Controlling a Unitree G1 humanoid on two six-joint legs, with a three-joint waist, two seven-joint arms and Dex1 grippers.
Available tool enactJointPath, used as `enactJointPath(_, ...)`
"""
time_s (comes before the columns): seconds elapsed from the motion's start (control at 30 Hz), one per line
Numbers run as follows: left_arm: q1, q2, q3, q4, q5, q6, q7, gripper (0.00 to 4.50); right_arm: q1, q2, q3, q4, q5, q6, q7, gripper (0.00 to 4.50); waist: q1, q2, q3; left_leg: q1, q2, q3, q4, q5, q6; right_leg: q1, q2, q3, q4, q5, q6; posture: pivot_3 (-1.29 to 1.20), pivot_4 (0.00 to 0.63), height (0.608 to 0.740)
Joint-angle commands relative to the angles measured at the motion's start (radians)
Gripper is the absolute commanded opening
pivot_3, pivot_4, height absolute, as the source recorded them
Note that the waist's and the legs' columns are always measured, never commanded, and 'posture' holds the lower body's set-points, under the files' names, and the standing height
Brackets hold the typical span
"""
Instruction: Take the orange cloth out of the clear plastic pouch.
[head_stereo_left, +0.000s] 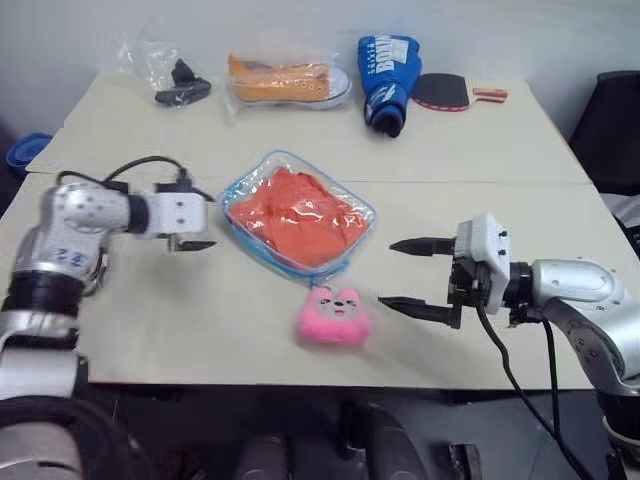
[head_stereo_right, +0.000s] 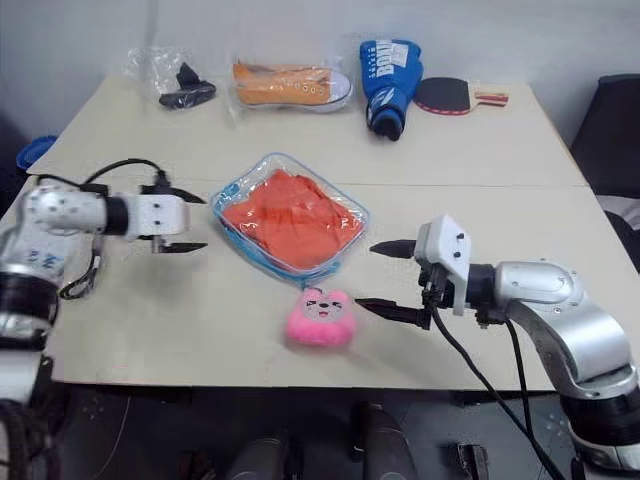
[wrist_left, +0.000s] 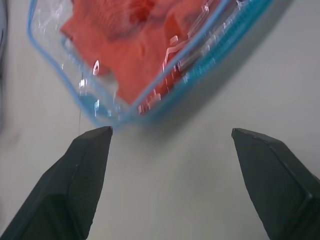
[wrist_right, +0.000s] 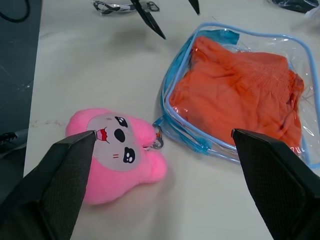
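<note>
The cloth (head_stereo_left: 300, 218) lies inside the pouch (head_stereo_left: 240, 190) between my left gripper (head_stereo_left: 190, 225) and right gripper (head_stereo_left: 412, 277), both spread wide and empty.

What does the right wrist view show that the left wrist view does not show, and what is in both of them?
Shown by the right wrist view and not by the left wrist view: the pink plush toy lying just beside the pouch's corner, and the tips of the open left gripper past the pouch. Shown by the left wrist view and not by the right: a close look at one blue-trimmed corner between that gripper's own spread fingers. Both share the clear plastic pouch on the table, with the orange cloth inside it. The right gripper is open too.
</note>
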Motion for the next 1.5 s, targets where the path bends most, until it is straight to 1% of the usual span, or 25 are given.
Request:
enactJointPath(0.03,-0.106,-0.017,-0.066,0.175,0.119,-0.13,0.115,4.06,0.023,-0.013,-0.063,-0.069,0.027,0.015,-0.038,4.5,0.0,-0.001,0.0,-0.003,-0.001,0.003,0.0,0.0,0.0,-0.005,0.0,-0.002,0.001,0.001,0.001,0.0,0.15,0.74)
enactJointPath(0.1,-0.155,-0.048,-0.094,0.257,0.155,-0.155,0.172,4.06,0.041,-0.016,-0.08,-0.09,0.035,0.026,-0.052,4.5,0.002,-0.002,0.0,-0.004,-0.003,0.01,0.0,0.0,0.001,-0.007,-0.001,-0.004,0.001,0.001,0.002,0.0,0.15,0.74)
enactJointPath(0.23,-0.211,-0.081,-0.162,0.363,0.25,-0.182,0.291,4.06,0.078,-0.022,-0.108,-0.129,0.047,0.045,-0.08,4.5,0.006,-0.002,0.0,-0.002,-0.001,0.013,0.0,0.001,0.003,-0.006,-0.002,-0.003,0.001,0.002,0.003,0.0,0.15,0.74)
enactJointPath(0.3,-0.227,-0.097,-0.167,0.398,0.26,-0.178,0.329,4.06,0.088,-0.024,-0.117,-0.14,0.053,0.053,-0.089,4.5,0.008,-0.003,0.0,-0.002,-0.001,0.013,0.001,0.002,0.004,-0.006,-0.002,-0.002,0.002,0.003,0.004,0.0,0.15,0.74)
enactJointPath(0.33,-0.234,-0.103,-0.166,0.413,0.258,-0.175,0.341,3.67,0.092,-0.026,-0.121,-0.145,0.056,0.055,-0.093,4.5,0.008,-0.003,0.0,-0.001,-0.002,0.013,0.001,0.002,0.004,-0.005,-0.002,-0.001,0.002,0.004,0.004,0.0,0.15,0.74)
enactJointPath(0.37,-0.239,-0.108,-0.167,0.423,0.261,-0.175,0.351,3.47,0.096,-0.029,-0.124,-0.149,0.058,0.057,-0.096,4.5,0.009,-0.003,0.0,0.0,-0.002,0.014,0.001,0.002,0.005,-0.004,-0.002,0.0,0.002,0.005,0.003,0.0,0.15,0.74)
enactJointPath(0.57,-0.245,-0.11,-0.171,0.44,0.265,-0.182,0.352,1.61,0.095,-0.038,-0.132,-0.152,0.067,0.064,-0.099,4.5,0.008,-0.003,0.0,0.0,-0.002,0.015,0.0,0.003,0.005,-0.006,-0.002,0.003,0.002,0.006,0.004,0.0,0.15,0.74)
enactJointPath(0.6,-0.241,-0.109,-0.168,0.436,0.259,-0.183,0.335,1.35,0.093,-0.04,-0.132,-0.15,0.067,0.064,-0.098,4.5,0.008,-0.003,0.0,0.0,-0.002,0.016,0.0,0.003,0.005,-0.006,-0.002,0.002,0.002,0.006,0.004,0.0,0.15,0.74)
enactJointPath(0.7,-0.199,-0.094,-0.151,0.388,0.211,-0.133,0.188,0.42,0.081,-0.045,-0.123,-0.144,0.069,0.063,-0.089,4.5,0.007,-0.003,0.0,0.0,-0.002,0.017,0.001,0.003,0.005,-0.006,-0.002,0.002,0.002,0.006,0.004,0.0,0.15,0.74)
enactJointPath(0.73,-0.165,-0.085,-0.129,0.332,0.169,-0.082,0.114,0.18,0.076,-0.046,-0.119,-0.139,0.068,0.062,-0.085,4.5,0.005,-0.003,0.0,0.0,-0.002,0.017,0.001,0.003,0.005,-0.006,-0.002,0.003,0.002,0.006,0.004,0.0,0.15,0.74)
enactJointPath(0.8,-0.067,-0.05,-0.083,0.142,0.075,0.014,-0.013,0.18,0.067,-0.048,-0.112,-0.128,0.068,0.059,-0.076,4.5,-0.003,-0.003,0.0,0.001,-0.001,0.017,0.001,0.003,0.005,-0.006,-0.002,0.004,0.003,0.006,0.004,0.0,0.15,0.74)
enactJointPath(0.83,0.009,-0.026,-0.05,-0.011,0.027,0.122,-0.067,0.18,0.064,-0.049,-0.109,-0.124,0.068,0.057,-0.069,4.5,-0.007,-0.003,0.0,0.001,-0.001,0.016,0.0,0.003,0.005,-0.006,-0.001,0.005,0.004,0.006,0.004,0.0,0.15,0.74)
enactJointPath(0.9,0.134,0.012,0.0,-0.265,-0.022,0.317,-0.124,0.18,0.064,-0.051,-0.107,-0.122,0.07,0.056,-0.061,4.5,-0.017,-0.003,0.0,0.002,0.0,0.014,0.0,0.003,0.005,-0.007,-0.001,0.007,0.004,0.006,0.003,0.0,0.15,0.74)
enactJointPath(0.93,0.216,0.036,0.026,-0.423,-0.03,0.439,-0.15,0.18,0.063,-0.053,-0.104,-0.119,0.07,0.055,-0.054,4.5,-0.019,-0.003,0.0,0.002,0.0,0.014,0.001,0.003,0.005,-0.007,-0.001,0.009,0.004,0.006,0.003,0.0,0.15,0.74)
enactJointPath(0.97,0.311,0.049,0.058,-0.6,-0.029,0.598,-0.166,0.18,0.062,-0.053,-0.1,-0.114,0.068,0.051,-0.047,4.5,-0.022,-0.003,0.0,0.002,0.0,0.014,0.001,0.003,0.005,-0.007,-0.001,0.011,0.005,0.006,0.003,0.0,0.15,0.74)
enactJointPath(1.0,0.381,0.057,0.08,-0.734,-0.027,0.724,-0.175,0.18,0.061,-0.053,-0.096,-0.11,0.066,0.048,-0.042,4.5,-0.022,-0.003,0.0,0.002,0.0,0.014,0.0,0.002,0.005,-0.007,-0.001,0.013,0.005,0.006,0.003,0.0,0.15,0.74)
enactJointPath(1.03,0.473,0.031,0.106,-0.888,0.007,0.897,-0.148,0.18,0.057,-0.052,-0.091,-0.103,0.063,0.044,-0.037,4.5,-0.02,-0.003,0.0,0.003,0.0,0.014,0.0,0.002,0.005,-0.006,-0.001,0.015,0.005,0.006,0.003,0.0,0.15,0.74)
enactJointPath(1.07,0.551,-0.003,0.12,-1.009,0.039,1.029,-0.11,0.18,0.051,-0.05,-0.084,-0.095,0.06,0.041,-0.034,4.5,-0.017,-0.002,-0.001,0.002,0.0,0.013,0.001,0.002,0.005,-0.006,-0.001,0.015,0.004,0.006,0.004,0.0,0.15,0.74)
enactJointPath(1.13,0.643,-0.058,0.128,-1.159,0.08,1.223,-0.054,0.18,0.044,-0.046,-0.077,-0.088,0.058,0.04,-0.033,4.5,-0.014,-0.002,-0.001,0.003,0.0,0.014,0.001,0.002,0.005,-0.005,-0.001,0.017,0.004,0.006,0.004,0.0,0.15,0.74)
enactJointPath(1.2,0.683,-0.126,0.123,-1.233,0.118,1.387,0.018,0.18,0.043,-0.043,-0.073,-0.091,0.062,0.042,-0.035,4.5,-0.005,-0.002,-0.002,0.003,0.0,0.013,0.001,0.002,0.006,-0.001,-0.001,0.018,0.004,0.006,0.004,0.0,0.15,0.74)
enactJointPath(1.27,0.691,-0.168,0.111,-1.268,0.153,1.485,0.085,0.18,0.049,-0.045,-0.069,-0.095,0.06,0.041,-0.032,4.5,0.001,-0.002,-0.002,0.006,0.0,0.012,0.001,0.002,0.006,0.004,0.0,0.018,-0.002,0.006,0.004,0.0,0.15,0.74)
enactJointPath(1.37,0.672,-0.216,0.087,-1.28,0.182,1.576,0.173,0.18,0.062,-0.052,-0.065,-0.097,0.055,0.036,-0.021,4.5,0.006,-0.003,-0.002,0.015,0.0,0.012,-0.002,0.001,0.007,0.011,0.0,0.019,-0.004,0.006,0.004,0.0,0.15,0.74)
enactJointPath(1.5,0.647,-0.258,0.064,-1.278,0.162,1.651,0.236,0.18,0.069,-0.058,-0.074,-0.091,0.05,0.035,-0.013,4.5,0.009,-0.003,-0.002,0.017,0.0,0.013,-0.002,0.0,0.008,0.012,0.0,0.02,-0.003,0.005,0.004,0.0,0.15,0.74)
